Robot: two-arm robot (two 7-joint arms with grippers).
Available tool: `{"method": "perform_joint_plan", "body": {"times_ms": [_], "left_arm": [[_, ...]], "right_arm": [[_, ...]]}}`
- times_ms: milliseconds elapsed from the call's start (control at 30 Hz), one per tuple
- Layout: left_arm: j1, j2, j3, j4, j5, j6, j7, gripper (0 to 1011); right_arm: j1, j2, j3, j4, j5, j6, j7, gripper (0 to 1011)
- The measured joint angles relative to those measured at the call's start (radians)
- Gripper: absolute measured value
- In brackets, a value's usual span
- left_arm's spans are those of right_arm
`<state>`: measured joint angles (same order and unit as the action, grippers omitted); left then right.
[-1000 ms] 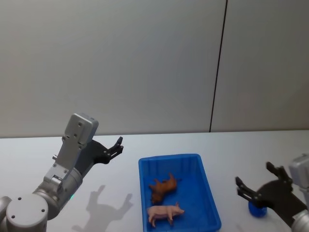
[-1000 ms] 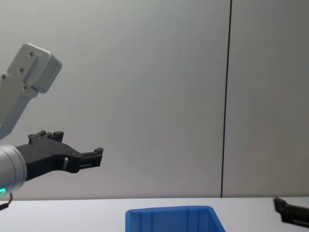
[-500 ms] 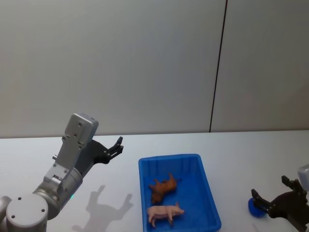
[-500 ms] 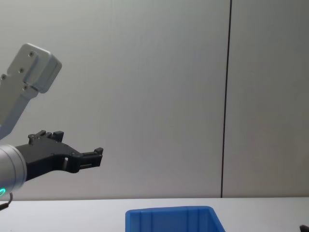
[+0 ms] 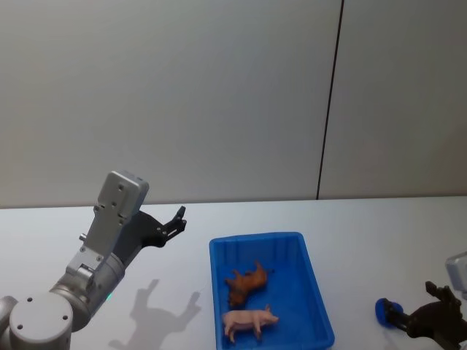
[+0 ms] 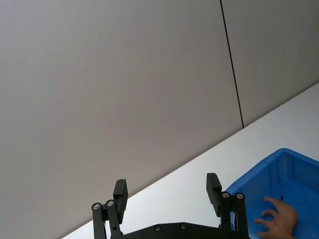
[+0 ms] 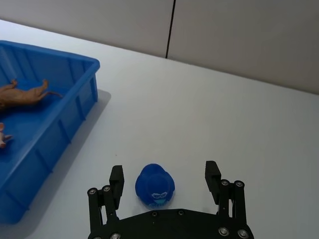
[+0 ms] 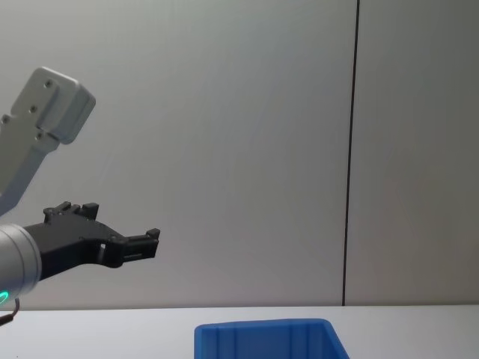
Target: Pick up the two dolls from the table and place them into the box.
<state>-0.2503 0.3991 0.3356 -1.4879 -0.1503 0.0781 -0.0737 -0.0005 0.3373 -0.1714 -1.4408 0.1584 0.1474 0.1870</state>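
Both dolls, the brown doll [image 5: 246, 281] and the pink doll [image 5: 249, 321], are lying inside the box [image 5: 315, 292], so you are keeping the left gripper [image 5: 175, 221] raised beside it, jaws wide and empty. Your right gripper [image 7: 164, 177] is sitting low near the bench's right edge, jaws wide around a small blue toy [image 7: 155, 185], not gripping it.

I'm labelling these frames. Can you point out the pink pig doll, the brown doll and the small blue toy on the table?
pink pig doll [image 5: 246, 321], head view, its body.
brown doll [image 5: 246, 281], head view, its torso.
small blue toy [image 7: 155, 185], right wrist view, its rounded top.

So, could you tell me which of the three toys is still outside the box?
The blue toy: it sits on the table between the open right gripper's fingers, while the brown toy and the pink pig lie in the box.
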Motion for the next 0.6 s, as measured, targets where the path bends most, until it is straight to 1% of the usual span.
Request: {"method": "perform_joint_plan", "body": {"times_ms": [267, 467, 600], "left_arm": [[0.0, 0.0, 0.0, 0.0, 0.0, 0.0, 0.0, 1001], [0.0, 0.0, 0.0, 0.0, 0.0, 0.0, 0.0, 1001], [0.0, 0.0, 0.0, 0.0, 0.0, 0.0, 0.0, 1001]], "right_arm": [[0.053, -0.02, -0.004, 0.105, 0.015, 0.003, 0.028, 1001], [0.096, -0.035, -0.009, 0.186, 0.026, -0.008, 0.063, 1001], [0.116, -0.044, -0.013, 0.225, 0.03, -0.018, 0.082, 1001]]}}
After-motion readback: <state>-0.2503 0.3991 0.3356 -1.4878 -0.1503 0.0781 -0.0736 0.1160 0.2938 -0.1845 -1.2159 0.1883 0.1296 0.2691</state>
